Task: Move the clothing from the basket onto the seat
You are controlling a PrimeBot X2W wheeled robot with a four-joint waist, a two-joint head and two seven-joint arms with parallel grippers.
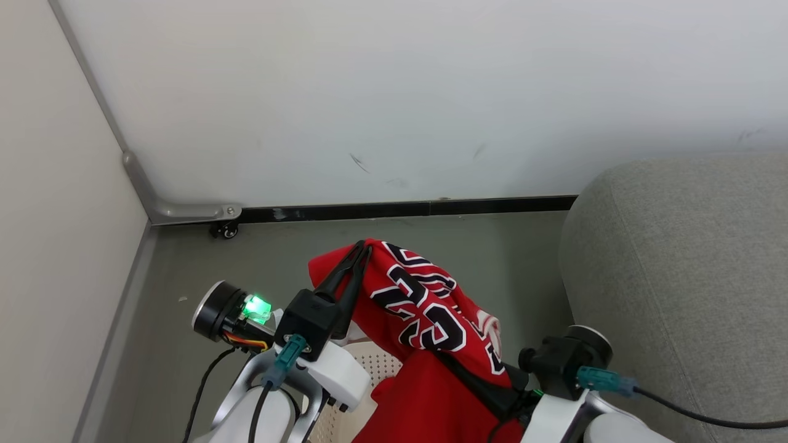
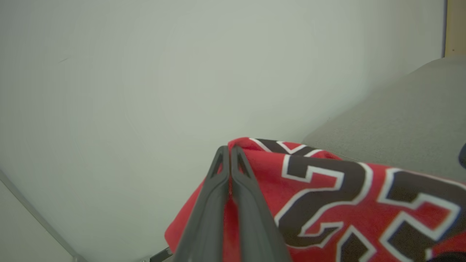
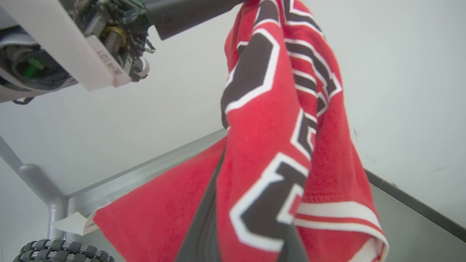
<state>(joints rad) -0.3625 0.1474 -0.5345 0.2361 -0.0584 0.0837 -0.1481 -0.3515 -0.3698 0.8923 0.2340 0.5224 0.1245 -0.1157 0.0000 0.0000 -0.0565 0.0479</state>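
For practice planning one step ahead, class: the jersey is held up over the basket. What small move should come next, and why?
Probably swing the jersey rightward toward the sofa: the left end effector is shut on its raised fold above the basket, and the sofa sits to the robot's right.

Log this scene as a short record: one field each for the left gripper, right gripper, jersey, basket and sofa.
left gripper: shut on the jersey's top edge, raised above the basket
right gripper: under the draped jersey, fingers partly covered; open or shut unclear
jersey: red with black white-outlined numerals, hanging from the left gripper
basket: cream, perforated, below the jersey between the arms, mostly hidden
sofa: grey, on the robot's right, apart from the jersey
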